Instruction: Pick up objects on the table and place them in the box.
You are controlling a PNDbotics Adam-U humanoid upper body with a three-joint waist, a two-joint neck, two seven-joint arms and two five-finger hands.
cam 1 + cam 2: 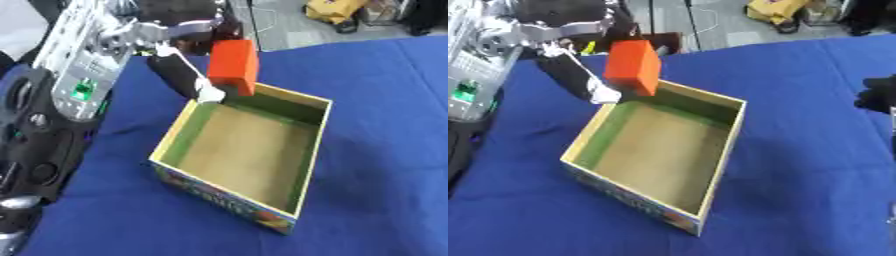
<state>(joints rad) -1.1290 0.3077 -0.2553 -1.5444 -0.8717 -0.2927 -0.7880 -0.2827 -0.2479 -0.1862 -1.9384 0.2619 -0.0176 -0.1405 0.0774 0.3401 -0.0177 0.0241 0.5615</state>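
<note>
Blue cloth covers the bench [385, 100]; an orange-red block [234, 66], long axis upright and slightly tilted, hangs over the far-left corner of the open box [317, 137], gripped by the left hand [179, 70]; right hand's [878, 95] fingers unclear

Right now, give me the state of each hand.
Left hand: shut on the orange block, held above the far corner of the box.
Right hand: only a dark edge shows; cannot be told.

You'll find nothing you can read here. The box [229, 196] has colourful printing on its outer front wall, but its marks are too blurred to make out as letters or numbers.
</note>
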